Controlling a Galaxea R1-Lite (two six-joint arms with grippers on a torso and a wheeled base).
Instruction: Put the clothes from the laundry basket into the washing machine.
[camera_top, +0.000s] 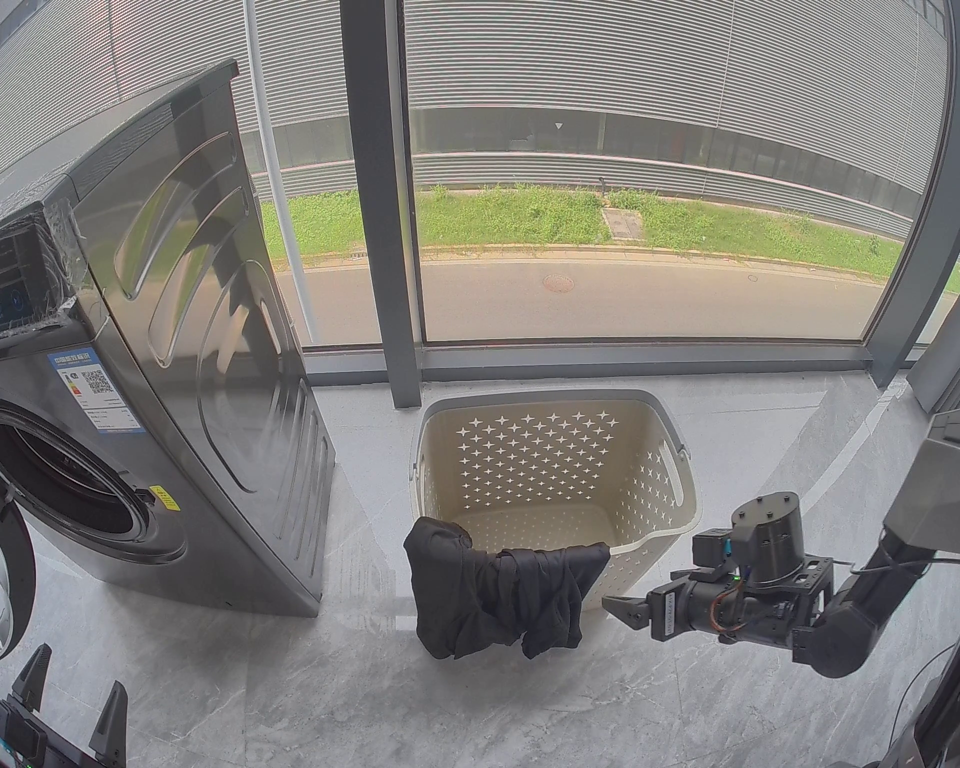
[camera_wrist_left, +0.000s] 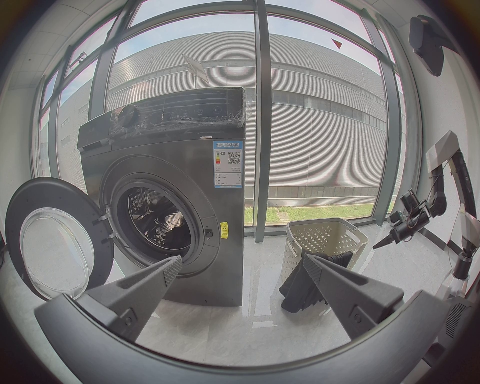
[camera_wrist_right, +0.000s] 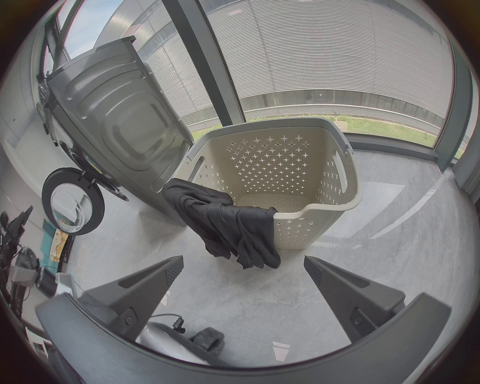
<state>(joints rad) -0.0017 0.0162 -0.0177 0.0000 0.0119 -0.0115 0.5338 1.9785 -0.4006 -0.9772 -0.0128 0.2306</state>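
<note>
The cream laundry basket (camera_top: 530, 455) stands on the grey floor (camera_top: 330, 690) before the window (camera_top: 650, 150). A black garment (camera_top: 495, 595) hangs over its rim on the 7 o'clock side, most of it draped down the outer wall. The washing machine (camera_top: 200, 330) stands at 9 o'clock from the basket, its round door (camera_wrist_left: 55, 235) swung open. Something dark lies in the drum, too dim to name. The right claw (camera_top: 625, 608) hovers at 4 o'clock from the basket, just beside the garment, released and empty. The left claw (camera_top: 72, 690), at 8 o'clock and well apart from the basket, is spread wide, holding nothing.
</note>
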